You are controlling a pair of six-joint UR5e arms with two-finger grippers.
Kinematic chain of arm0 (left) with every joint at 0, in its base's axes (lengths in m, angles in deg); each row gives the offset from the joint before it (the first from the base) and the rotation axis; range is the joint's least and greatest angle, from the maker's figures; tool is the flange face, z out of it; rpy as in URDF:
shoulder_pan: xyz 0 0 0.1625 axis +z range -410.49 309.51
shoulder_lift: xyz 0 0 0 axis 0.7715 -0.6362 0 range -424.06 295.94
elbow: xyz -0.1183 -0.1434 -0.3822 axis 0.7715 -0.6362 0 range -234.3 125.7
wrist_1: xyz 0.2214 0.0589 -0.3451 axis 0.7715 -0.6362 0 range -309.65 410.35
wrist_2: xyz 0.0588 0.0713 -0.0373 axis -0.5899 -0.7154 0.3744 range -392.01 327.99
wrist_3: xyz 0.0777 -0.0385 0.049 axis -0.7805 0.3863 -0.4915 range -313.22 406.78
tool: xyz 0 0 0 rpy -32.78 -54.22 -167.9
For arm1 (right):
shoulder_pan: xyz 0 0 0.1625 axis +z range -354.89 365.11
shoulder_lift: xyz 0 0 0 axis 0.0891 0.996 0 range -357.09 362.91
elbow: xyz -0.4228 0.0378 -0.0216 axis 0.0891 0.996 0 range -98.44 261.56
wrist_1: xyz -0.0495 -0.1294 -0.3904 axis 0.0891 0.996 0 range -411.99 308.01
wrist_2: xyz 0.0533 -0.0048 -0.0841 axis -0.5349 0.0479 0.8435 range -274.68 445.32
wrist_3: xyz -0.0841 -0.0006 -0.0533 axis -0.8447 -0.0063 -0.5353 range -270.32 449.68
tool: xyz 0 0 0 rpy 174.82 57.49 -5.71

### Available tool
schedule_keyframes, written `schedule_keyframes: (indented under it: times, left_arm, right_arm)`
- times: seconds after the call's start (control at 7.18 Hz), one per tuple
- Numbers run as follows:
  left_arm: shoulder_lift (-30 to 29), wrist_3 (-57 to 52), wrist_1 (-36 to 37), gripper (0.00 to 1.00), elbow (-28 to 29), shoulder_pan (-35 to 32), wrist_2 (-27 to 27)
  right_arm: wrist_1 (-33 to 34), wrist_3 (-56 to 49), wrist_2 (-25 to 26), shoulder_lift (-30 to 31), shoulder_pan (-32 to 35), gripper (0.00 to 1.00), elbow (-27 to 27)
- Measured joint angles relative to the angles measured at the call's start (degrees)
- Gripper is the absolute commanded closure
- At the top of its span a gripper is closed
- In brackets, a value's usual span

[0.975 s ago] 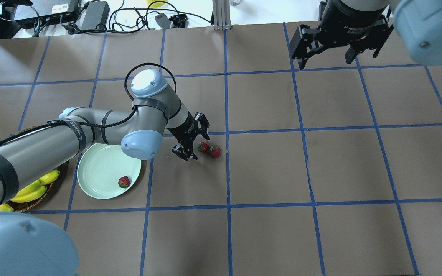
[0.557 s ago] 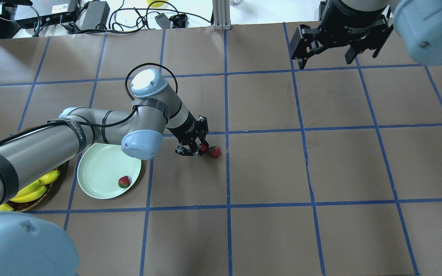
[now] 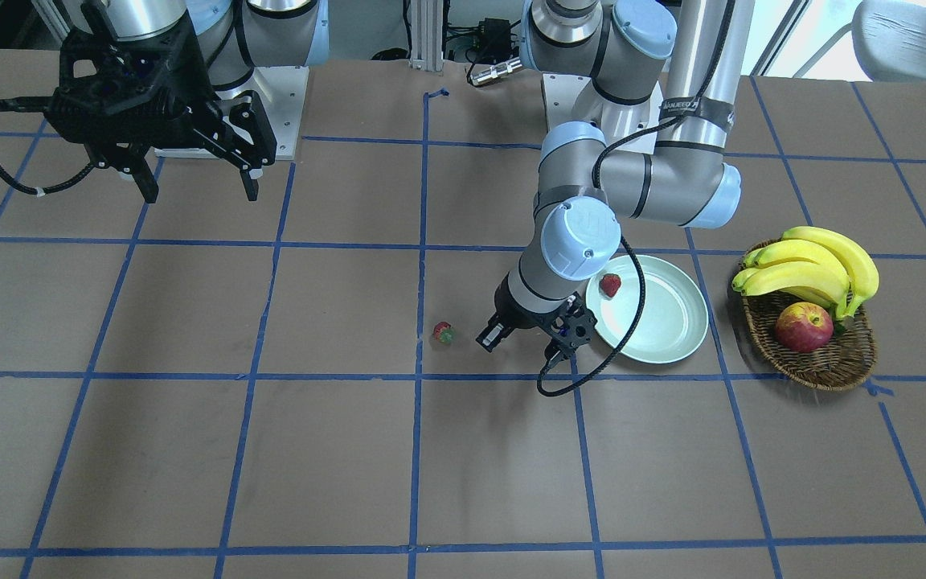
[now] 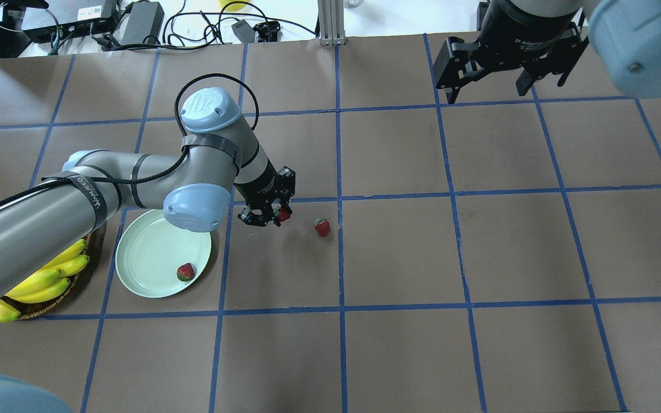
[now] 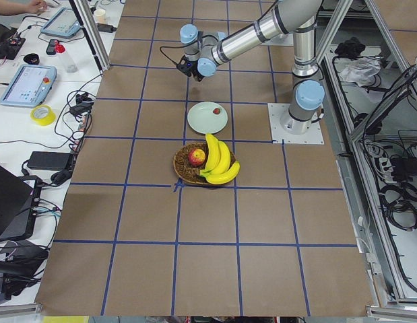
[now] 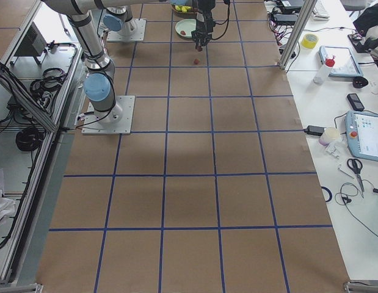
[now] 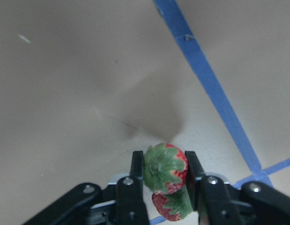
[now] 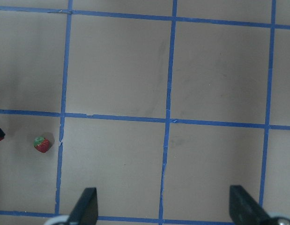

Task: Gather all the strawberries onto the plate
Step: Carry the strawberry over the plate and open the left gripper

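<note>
My left gripper (image 4: 276,217) is shut on a small red strawberry (image 4: 283,215) and holds it just above the table, right of the pale green plate (image 4: 147,252). The left wrist view shows this berry (image 7: 164,168) pinched between the two fingers (image 7: 137,178), green cap towards the camera. A second strawberry (image 4: 186,272) lies in the plate near its right rim. A third strawberry (image 4: 322,227) lies on the brown table to the right of the gripper and shows in the right wrist view (image 8: 41,144). My right gripper (image 4: 500,86) is open and empty, high at the far right.
A brown wicker basket (image 3: 829,366) with bananas (image 3: 813,269) and a red apple (image 3: 803,326) stands beside the plate (image 3: 664,314) on my left. Cables and power bricks (image 4: 141,23) lie past the table's far edge.
My left gripper has shut on the nearer of the two table strawberries and carried it left, towards the plate. The other berry stays put. The right arm has not moved.
</note>
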Motion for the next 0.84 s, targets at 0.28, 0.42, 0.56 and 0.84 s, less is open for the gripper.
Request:
schedule_keyframes:
  times: [0.28,0.42,0.56,0.84]
  left_arm:
    - [3.7,-14.7,-15.9,1.00,6.1,6.3,-5.6]
    - [4.7,-22.3,-20.9,1.00,8.1,9.5,-7.9]
    - [5.0,-28.4,-23.0,1.00,8.5,12.5,-9.3]
    - [4.5,-36.5,-23.8,0.99,6.8,16.3,-11.8]
  right_arm:
    - [0.0,0.0,0.0,0.0,0.0,0.00,0.0]
    - [0.0,-0.1,0.0,-0.1,0.0,0.00,0.0]
    - [0.0,-0.1,0.0,-0.1,0.0,0.00,0.0]
    - [0.0,-0.1,-0.1,-0.1,0.0,0.00,0.0]
